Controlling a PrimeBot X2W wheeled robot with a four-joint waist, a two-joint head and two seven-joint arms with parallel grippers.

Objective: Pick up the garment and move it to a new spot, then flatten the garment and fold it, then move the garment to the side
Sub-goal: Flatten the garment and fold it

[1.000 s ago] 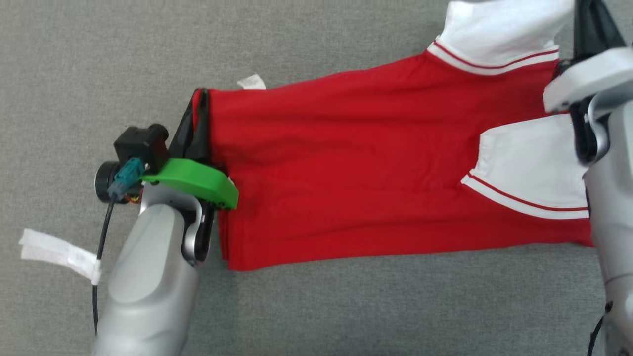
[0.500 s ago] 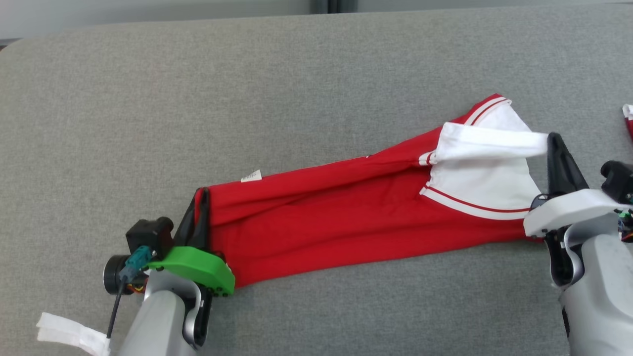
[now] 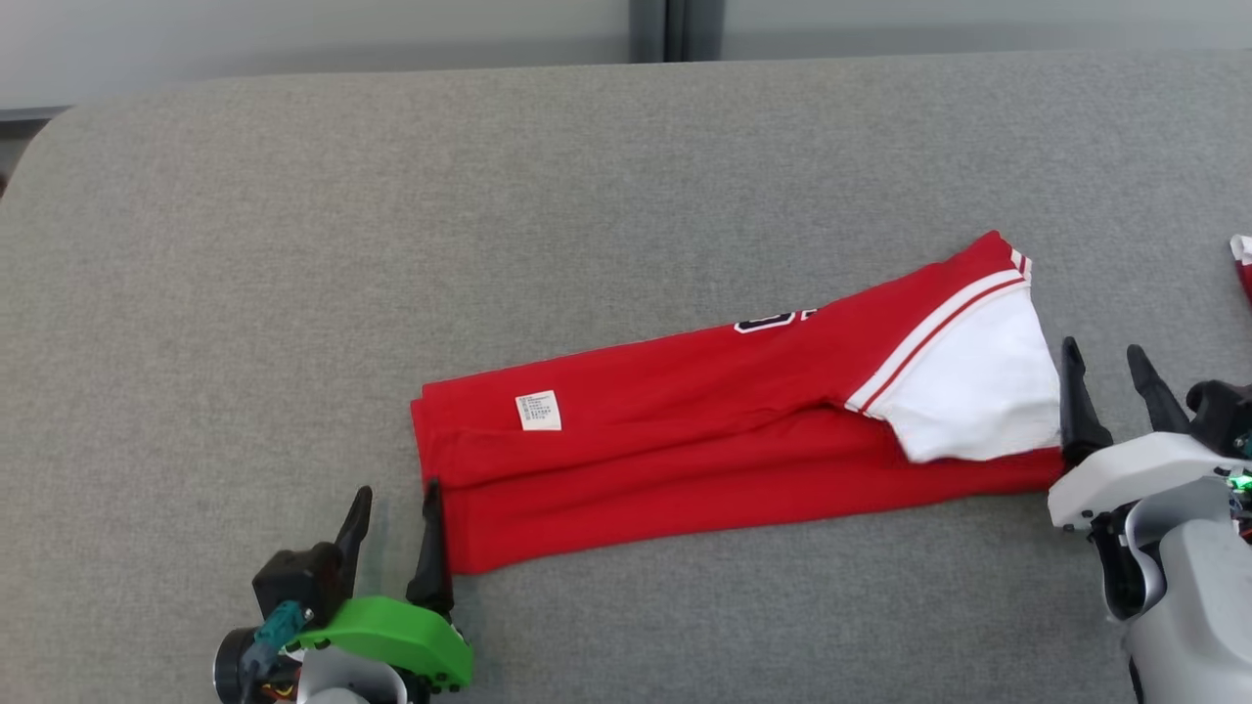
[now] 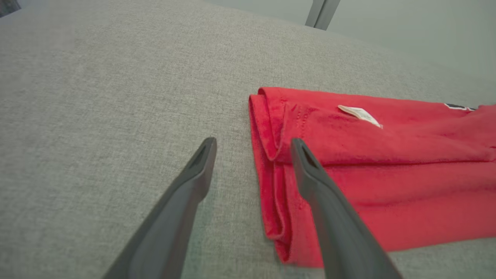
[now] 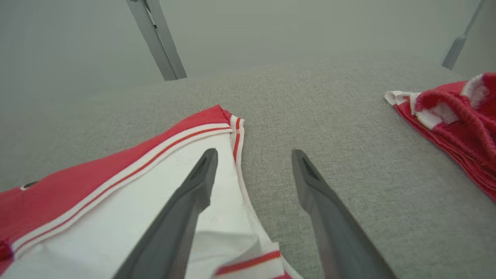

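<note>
I found the garment (image 3: 685, 440) folded on the grey table (image 3: 293, 244), its long axis running left to right. Both jaws stood wide and empty, with the left gripper (image 3: 397, 492) just beside its left end and the right gripper (image 3: 1103, 348) just beside its right.

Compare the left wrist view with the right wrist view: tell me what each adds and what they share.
Left wrist view adds: the open left claw at the folded end of the red garment, plus its white label. Right wrist view adds: the open right claw at the white sleeve, plus another red-and-white cloth. Shared: the garment lying on the grey surface.
</note>
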